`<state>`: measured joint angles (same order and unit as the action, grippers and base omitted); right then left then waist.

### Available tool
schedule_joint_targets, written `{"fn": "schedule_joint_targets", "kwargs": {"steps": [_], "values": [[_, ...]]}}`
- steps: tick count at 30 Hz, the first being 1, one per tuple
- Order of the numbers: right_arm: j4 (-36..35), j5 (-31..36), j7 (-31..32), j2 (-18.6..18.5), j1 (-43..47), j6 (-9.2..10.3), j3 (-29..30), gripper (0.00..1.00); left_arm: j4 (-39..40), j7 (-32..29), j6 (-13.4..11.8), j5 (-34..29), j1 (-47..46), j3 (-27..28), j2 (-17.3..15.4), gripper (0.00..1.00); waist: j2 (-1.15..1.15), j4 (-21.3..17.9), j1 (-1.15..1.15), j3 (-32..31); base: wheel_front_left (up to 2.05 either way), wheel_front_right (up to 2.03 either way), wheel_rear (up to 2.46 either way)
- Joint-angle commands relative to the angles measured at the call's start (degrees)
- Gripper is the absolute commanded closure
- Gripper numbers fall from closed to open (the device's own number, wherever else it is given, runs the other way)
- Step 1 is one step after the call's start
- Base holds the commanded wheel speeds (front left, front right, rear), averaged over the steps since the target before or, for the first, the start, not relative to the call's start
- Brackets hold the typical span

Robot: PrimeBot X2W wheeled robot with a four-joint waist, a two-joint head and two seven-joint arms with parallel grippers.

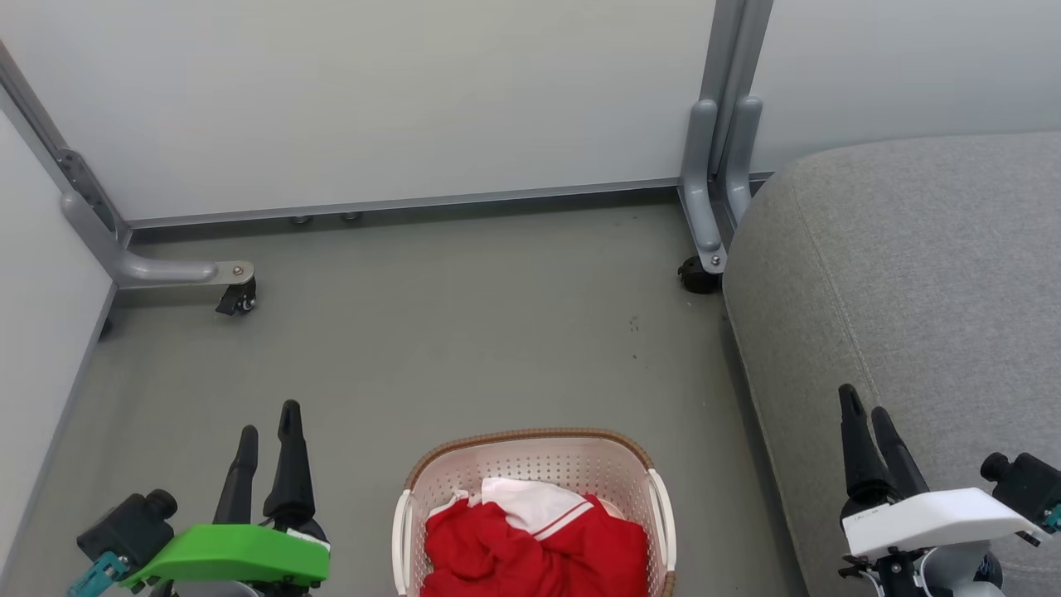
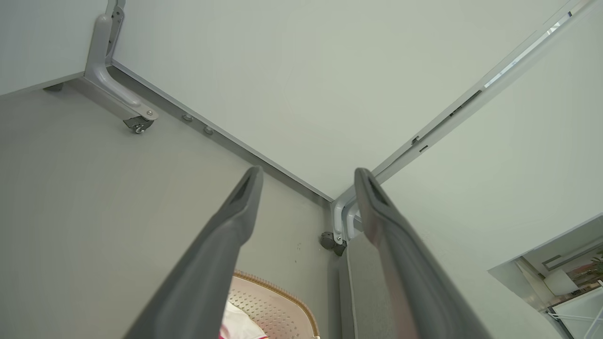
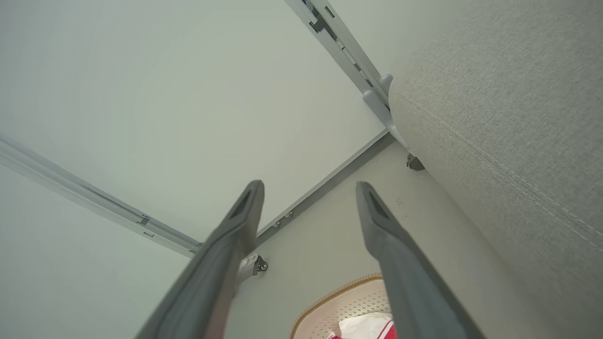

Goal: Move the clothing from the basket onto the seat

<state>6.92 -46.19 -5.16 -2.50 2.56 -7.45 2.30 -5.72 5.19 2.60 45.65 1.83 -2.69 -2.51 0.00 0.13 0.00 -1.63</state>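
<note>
Head view, bottom centre: oval cream-white perforated plastic laundry basket with a brown woven-look rim, standing on the grey-green floor. Bright red fabric clothing with a white section and red-and-white striped trim lies bunched inside the basket, with the white part uppermost toward the basket's far wall.

Right side of frame: large light grey fabric-upholstered seat cushion, rounded edge, one stitched seam visible. The basket is near its left edge, with a strip of floor between them; not touching.

Left gripper, lower left, green housing. Its two dark fingers point up-frame, parted, nothing between them. It is left of the basket and apart from it.

Right gripper, lower right, white housing, fingers in front of the seat's left portion. The gap is a narrow V here and clearly wide in the right wrist view. It grips nothing. Contact with the seat: cannot tell.

Top of frame: pale partition panels. Black casters at mid left and upper centre-right.
</note>
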Motion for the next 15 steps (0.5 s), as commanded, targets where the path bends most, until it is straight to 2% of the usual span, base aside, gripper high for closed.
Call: {"fn": "schedule_joint_targets", "kwargs": {"steps": [1, 15], "values": [[-1.1, 2.1, -0.6, -0.3, 0.4, -0.03, -0.5, 0.0, 1.2, 0.6, -0.1, -1.8, 0.3, -0.3, -0.4, 0.0, 0.0, 0.0, 0.0, 0.0, 0.0, 0.0, 0.0], [-2.9, 11.5, -2.9, -0.4, 1.8, -0.03, -2.1, 0.0, 2.6, 2.9, 0.2, -10.1, 1.7, -2.2, -0.4, 0.0, 0.0, 0.2, 0.0, -0.3, 0.0, 0.0, 0.0]]}}
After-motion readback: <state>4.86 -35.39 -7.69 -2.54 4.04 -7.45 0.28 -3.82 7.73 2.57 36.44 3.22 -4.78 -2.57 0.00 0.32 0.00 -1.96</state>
